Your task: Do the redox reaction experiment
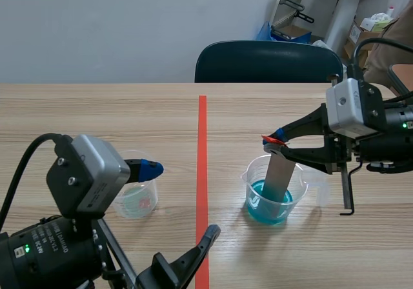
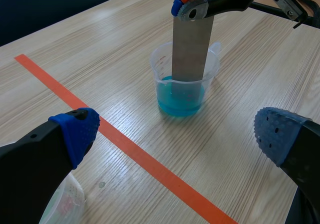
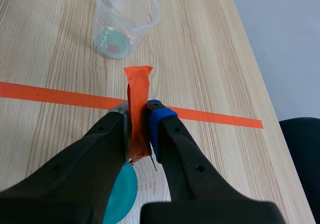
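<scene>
The right hand (image 1: 276,142) pinches a strip (image 1: 279,179) dipped in a beaker (image 1: 253,176) of blue liquid (image 1: 268,210); the left hand (image 2: 177,134) gapes.

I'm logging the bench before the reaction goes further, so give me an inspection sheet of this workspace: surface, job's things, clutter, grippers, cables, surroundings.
Surface: wooden table, with one orange-red tape line down its middle.
Job's things: beaker of blue liquid stands upright; metal strip has its lower end in the liquid and orange tape at its top; clear beaker stands on the other side of the line.
Clutter: nothing seen.
Grippers: right gripper is shut on the metal strip's top; left gripper is open and holds nothing.
Cables: black cable loops off the left arm, clear of both beakers.
Surroundings: dark chair behind the table; boxes beyond it.
</scene>
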`<action>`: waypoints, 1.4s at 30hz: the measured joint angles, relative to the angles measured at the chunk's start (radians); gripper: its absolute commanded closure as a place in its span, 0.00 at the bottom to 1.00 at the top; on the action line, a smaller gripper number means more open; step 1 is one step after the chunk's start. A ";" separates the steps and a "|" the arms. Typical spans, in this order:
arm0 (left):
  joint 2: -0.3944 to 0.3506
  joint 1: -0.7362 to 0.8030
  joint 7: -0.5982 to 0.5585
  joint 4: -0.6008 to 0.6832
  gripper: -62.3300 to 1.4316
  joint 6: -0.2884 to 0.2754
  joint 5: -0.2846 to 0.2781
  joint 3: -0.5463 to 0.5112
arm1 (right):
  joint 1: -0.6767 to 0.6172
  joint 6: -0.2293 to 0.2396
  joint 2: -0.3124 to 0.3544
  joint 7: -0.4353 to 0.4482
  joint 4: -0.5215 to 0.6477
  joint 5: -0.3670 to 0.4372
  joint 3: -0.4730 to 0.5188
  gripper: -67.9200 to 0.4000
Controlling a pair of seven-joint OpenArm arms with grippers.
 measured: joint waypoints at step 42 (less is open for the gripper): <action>0.000 0.000 0.000 0.000 0.00 0.000 0.000 0.000 | -0.001 0.221 0.027 -0.001 0.116 -0.015 0.246 0.98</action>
